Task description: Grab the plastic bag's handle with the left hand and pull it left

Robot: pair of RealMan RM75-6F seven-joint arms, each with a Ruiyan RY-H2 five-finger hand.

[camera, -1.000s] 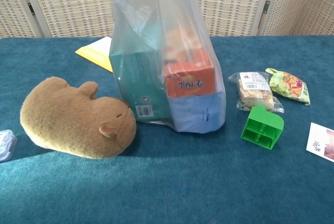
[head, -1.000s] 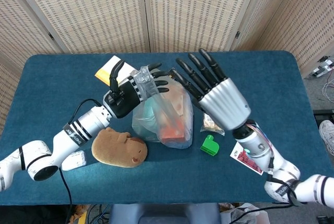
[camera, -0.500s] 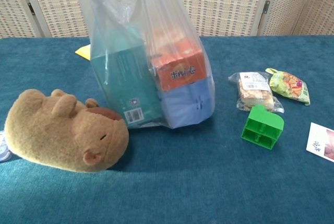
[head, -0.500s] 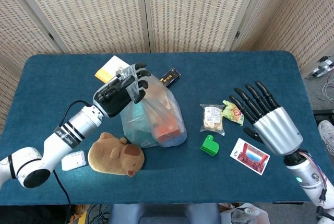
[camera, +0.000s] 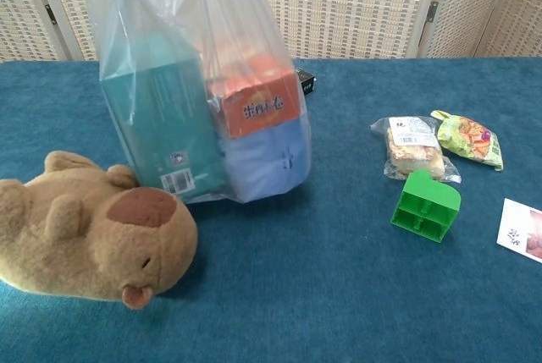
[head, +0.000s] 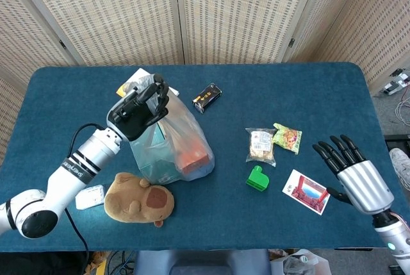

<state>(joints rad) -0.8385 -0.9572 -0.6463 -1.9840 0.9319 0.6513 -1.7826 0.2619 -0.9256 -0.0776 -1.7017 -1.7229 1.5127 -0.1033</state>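
A clear plastic bag [head: 172, 149] [camera: 199, 109] stands left of the table's middle, holding a teal box, an orange box and a blue box. My left hand [head: 138, 113] grips the bag's handle at the top, with the plastic bunched under its curled fingers. In the chest view the bag's top runs out of frame and neither hand shows. My right hand [head: 357, 174] hovers open, fingers spread, off the table's front right corner, far from the bag.
A brown plush toy [head: 138, 198] [camera: 85, 240] lies against the bag's front left. A black packet [head: 207, 96] sits behind the bag. Two snack packets [head: 273, 141], a green block [head: 257, 178] and a picture card [head: 308, 191] lie to the right. A yellow card [head: 128, 85] peeks behind my left hand.
My left hand has dragged the bag leftward by its handle, pushing the plush toy along. My right hand came down and withdrew to the front right, and the bag's move uncovered the black packet.
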